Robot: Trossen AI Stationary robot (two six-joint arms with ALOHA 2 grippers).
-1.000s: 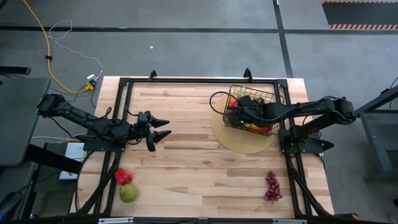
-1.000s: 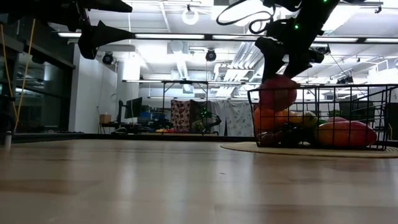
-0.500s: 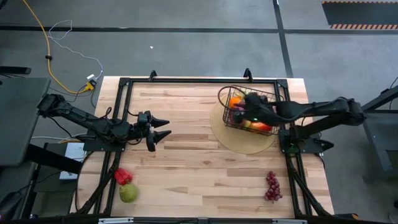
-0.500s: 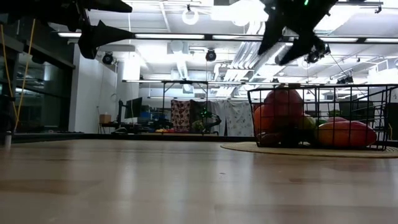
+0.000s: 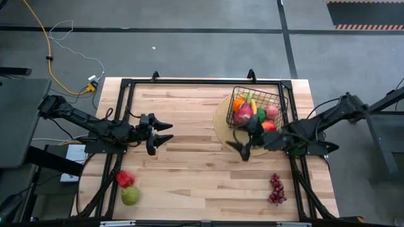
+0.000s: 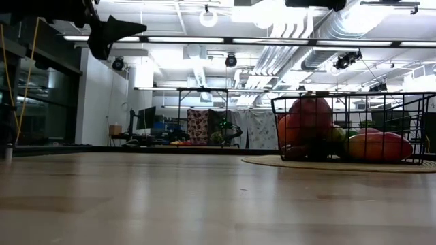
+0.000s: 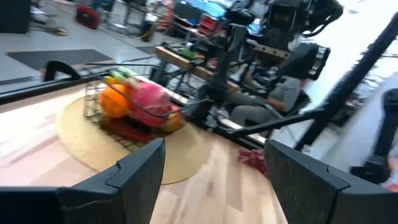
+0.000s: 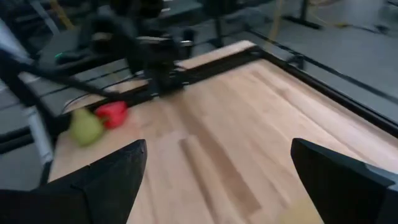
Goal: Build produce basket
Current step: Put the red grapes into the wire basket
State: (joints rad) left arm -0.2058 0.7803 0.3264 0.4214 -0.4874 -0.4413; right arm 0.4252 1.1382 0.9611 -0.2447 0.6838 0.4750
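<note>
Three pieces remain outside the basket (image 5: 257, 108): we find a pepper (image 5: 124, 178) and pear (image 5: 130, 195) at the desk's (image 5: 189, 164) 7 o'clock corner, and grapes (image 5: 276, 188) at 5 o'clock. The basket stands at 1 o'clock on a tan disc (image 5: 235, 140), well filled; we judge the task mostly done. The grape bunch's long axis runs 12 to 6. The right gripper (image 5: 241, 151) hangs just beside the disc's 6 o'clock edge, spread and empty. The left gripper (image 5: 163, 132), at 9 o'clock, is spread too.
</note>
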